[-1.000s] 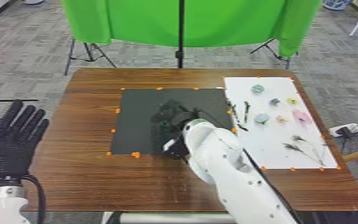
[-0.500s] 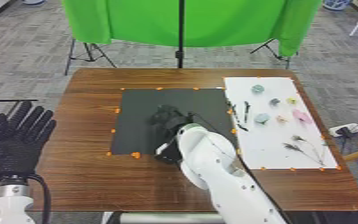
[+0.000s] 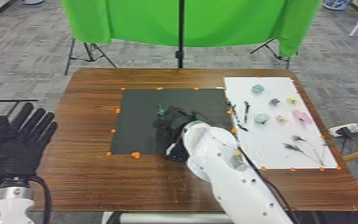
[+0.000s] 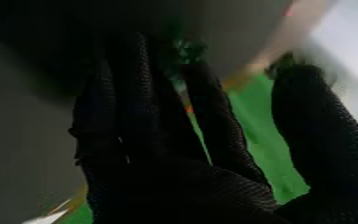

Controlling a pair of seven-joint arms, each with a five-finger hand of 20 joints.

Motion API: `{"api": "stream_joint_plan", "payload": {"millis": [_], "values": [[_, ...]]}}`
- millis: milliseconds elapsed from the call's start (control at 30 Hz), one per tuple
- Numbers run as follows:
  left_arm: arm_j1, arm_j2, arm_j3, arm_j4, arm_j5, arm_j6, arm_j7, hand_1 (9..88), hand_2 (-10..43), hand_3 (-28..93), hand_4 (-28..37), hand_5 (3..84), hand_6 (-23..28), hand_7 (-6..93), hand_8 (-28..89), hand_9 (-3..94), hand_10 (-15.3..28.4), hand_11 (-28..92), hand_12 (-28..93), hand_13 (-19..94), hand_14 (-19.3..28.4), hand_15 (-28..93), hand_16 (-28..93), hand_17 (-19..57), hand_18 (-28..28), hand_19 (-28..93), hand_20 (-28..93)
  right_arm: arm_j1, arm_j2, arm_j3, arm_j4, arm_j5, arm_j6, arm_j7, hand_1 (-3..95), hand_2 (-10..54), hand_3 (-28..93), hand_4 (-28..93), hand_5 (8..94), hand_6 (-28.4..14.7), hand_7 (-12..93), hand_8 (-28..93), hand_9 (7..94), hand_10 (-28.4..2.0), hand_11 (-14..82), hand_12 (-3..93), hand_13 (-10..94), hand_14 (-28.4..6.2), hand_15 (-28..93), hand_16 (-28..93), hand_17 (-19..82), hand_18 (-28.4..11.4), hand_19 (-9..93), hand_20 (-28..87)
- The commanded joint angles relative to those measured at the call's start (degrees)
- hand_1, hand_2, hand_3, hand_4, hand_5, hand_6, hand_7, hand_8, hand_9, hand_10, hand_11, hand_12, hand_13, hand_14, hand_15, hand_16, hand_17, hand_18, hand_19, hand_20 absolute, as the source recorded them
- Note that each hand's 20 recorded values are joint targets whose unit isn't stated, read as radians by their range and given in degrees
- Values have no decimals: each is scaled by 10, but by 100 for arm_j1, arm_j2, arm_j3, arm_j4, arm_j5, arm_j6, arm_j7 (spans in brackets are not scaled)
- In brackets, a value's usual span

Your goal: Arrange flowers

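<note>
Dark sheet [image 3: 138, 122]: it lies flat on the bench [image 3: 87, 185], probably as the ground where the arrangement must be made.
Green sprig [image 3: 161, 109]: it is over the dark sheet, at the fingertips of the right robot hand; I think it is the first piece of the arrangement.
Right robot hand [image 4: 175, 185]: above the dark sheet, fingers almost straight and near one another, thumb standing apart. It does not pinch the green sprig between thumb and fingers; whether the fingertips touch it, I cannot tell. The straight fingers would suit a soft push or a release.
White sheet [image 3: 264, 145]: just right of the dark sheet, it carries the supply. The pieces lie apart there, maybe so each can be taken alone.
Pink flower [image 3: 302, 116]: right of the dark sheet, with other small flower heads near it, still to be placed.
Dry stems [image 3: 304, 150]: also right of the dark sheet, nearer to the robot; being thin, they may roll or bend when picked.
Left robot hand [image 3: 15, 150]: well left of the dark sheet, fingers straight and a little spread, holding nothing, probably waiting.
Next care: lift away gently, because the glove may drag the light sprig.
</note>
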Motion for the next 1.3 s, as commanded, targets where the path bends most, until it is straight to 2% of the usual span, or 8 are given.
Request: {"api": "stream_joint_plan", "payload": {"millis": [33, 333, 467, 633, 767, 900, 1133, 1300], "values": [[65, -31, 75, 30, 30, -66, -122, 245, 115, 716, -283, 430, 68, 95, -97, 387, 135, 139, 100, 319, 131, 156, -8, -34, 139, 292, 131, -127, -57, -321, -95, 128, -360, 61, 245, 103, 769, -244, 514, -86, 72, -95, 411, -218, 82, 117, 488, -211, 600, 131, 261, -257, 867, 270], [15, 22, 62, 59, 29, -93, -163, 244, 115, 716, -283, 429, 67, 95, -96, 386, 133, 138, 100, 317, 131, 153, -6, -33, 139, 291, 131, -445, 11, -754, -577, 476, -591, 248, 244, 107, 765, -242, 523, -93, 65, -94, 428, -218, 81, 119, 499, -211, 598, 135, 264, -259, 870, 272], [20, 110, 73, 54, 36, -85, -172, 244, 115, 716, -283, 429, 68, 95, -96, 386, 134, 139, 101, 317, 131, 153, -6, -33, 138, 290, 131, -511, -74, -872, -659, 496, -468, 475, 242, 108, 764, -240, 517, -106, 55, -95, 431, -221, 82, 119, 500, -212, 596, 136, 266, -262, 872, 273], [-64, 188, 158, 79, 24, -74, -191, 243, 115, 717, -283, 429, 68, 94, -96, 386, 134, 138, 100, 316, 131, 153, -6, -33, 139, 290, 132, -514, -248, -859, -574, 365, -309, 506, 237, 109, 768, -238, 438, -125, 25, -92, 432, -241, 83, 120, 509, -217, 605, 139, 274, -267, 882, 271], [-115, 204, 209, 93, 36, -59, -281, 244, 114, 718, -283, 429, 67, 95, -96, 384, 134, 137, 100, 316, 131, 155, -5, -34, 139, 291, 133, -501, -409, -711, -404, 304, -110, 581, 228, 109, 774, -238, 369, -162, -11, -87, 361, -253, 61, 96, 509, -219, 586, 124, 280, -270, 885, 253], [-89, 217, 189, 87, 31, -17, -263, 245, 114, 718, -283, 429, 67, 95, -96, 385, 134, 138, 101, 316, 131, 155, -6, -33, 138, 290, 132, -490, -449, -627, -337, 337, -69, 656, 226, 110, 776, -239, 363, -178, -15, -88, 342, -262, 63, 83, 516, -217, 596, 119, 279, -270, 885, 237], [10, 122, 167, 87, -66, -92, -124, 245, 114, 718, -283, 429, 68, 95, -97, 385, 134, 138, 101, 316, 131, 153, -7, -33, 139, 291, 133, -435, -394, -375, -340, 571, 85, 787, 223, 112, 777, -238, 369, -179, -13, -90, 321, -281, 65, 62, 526, -215, 567, 105, 282, -270, 888, 204], [96, 3, 117, 70, -72, -142, -69, 245, 113, 718, -283, 429, 67, 95, -97, 385, 134, 138, 101, 317, 131, 154, -6, -33, 138, 290, 132, -541, -140, -36, -820, 829, 286, 782, 221, 114, 776, -240, 378, -152, -5, -84, 268, -284, 66, 43, 545, -218, 528, 98, 294, -273, 889, 168]]}}
